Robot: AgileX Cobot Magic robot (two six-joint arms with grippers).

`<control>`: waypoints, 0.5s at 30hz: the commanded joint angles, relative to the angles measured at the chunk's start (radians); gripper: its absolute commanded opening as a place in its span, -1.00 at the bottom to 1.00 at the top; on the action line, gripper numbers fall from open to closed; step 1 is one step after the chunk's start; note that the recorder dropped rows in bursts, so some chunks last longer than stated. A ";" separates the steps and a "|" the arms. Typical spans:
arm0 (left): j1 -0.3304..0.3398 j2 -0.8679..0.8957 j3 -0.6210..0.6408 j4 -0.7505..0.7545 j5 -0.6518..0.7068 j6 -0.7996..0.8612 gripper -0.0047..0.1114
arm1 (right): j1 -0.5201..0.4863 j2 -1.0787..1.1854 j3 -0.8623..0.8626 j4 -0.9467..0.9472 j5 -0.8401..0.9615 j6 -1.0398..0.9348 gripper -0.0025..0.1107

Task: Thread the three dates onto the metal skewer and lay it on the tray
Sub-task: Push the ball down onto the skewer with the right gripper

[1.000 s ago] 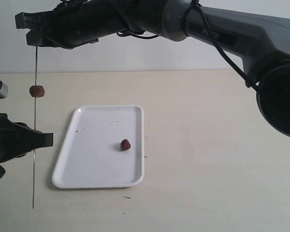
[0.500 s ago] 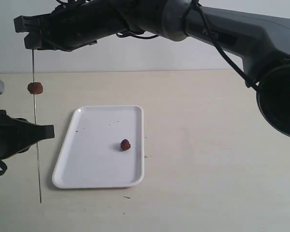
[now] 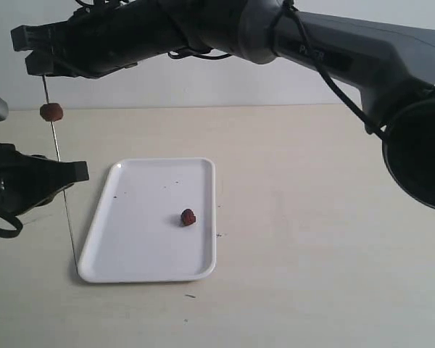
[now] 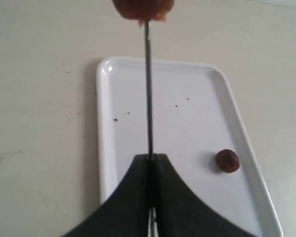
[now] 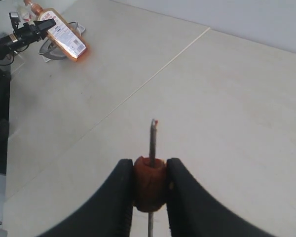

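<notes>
The metal skewer (image 3: 67, 217) stands nearly upright at the left, leaning, with its lower end at the white tray's (image 3: 148, 250) near left corner. My left gripper (image 3: 76, 172) is shut on its middle; the left wrist view shows the closed gripper (image 4: 150, 159) pinching the skewer (image 4: 148, 98). One date (image 3: 51, 112) sits threaded above that grip. My right gripper (image 3: 30, 52) reaches across at the top, shut on a second date (image 5: 150, 181) that the skewer (image 5: 152, 138) pierces; this date is hidden in the exterior view. A third date (image 3: 188, 217) lies loose on the tray (image 4: 187, 128).
The right arm (image 3: 312, 43) spans the top of the exterior view from the right. A bottle (image 5: 61, 35) and dark equipment lie on the tabletop far beyond the right gripper. A few dark specks dot the tray and the table beside it.
The skewer has tilted: its lower end swung right from the bare table to the tray's corner. The left gripper and the threaded date have risen; the gripper also shifted right.
</notes>
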 commanded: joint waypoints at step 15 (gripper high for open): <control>0.020 0.078 -0.029 0.001 -0.125 0.024 -0.92 | 0.002 -0.013 -0.002 -0.077 0.050 -0.015 -0.40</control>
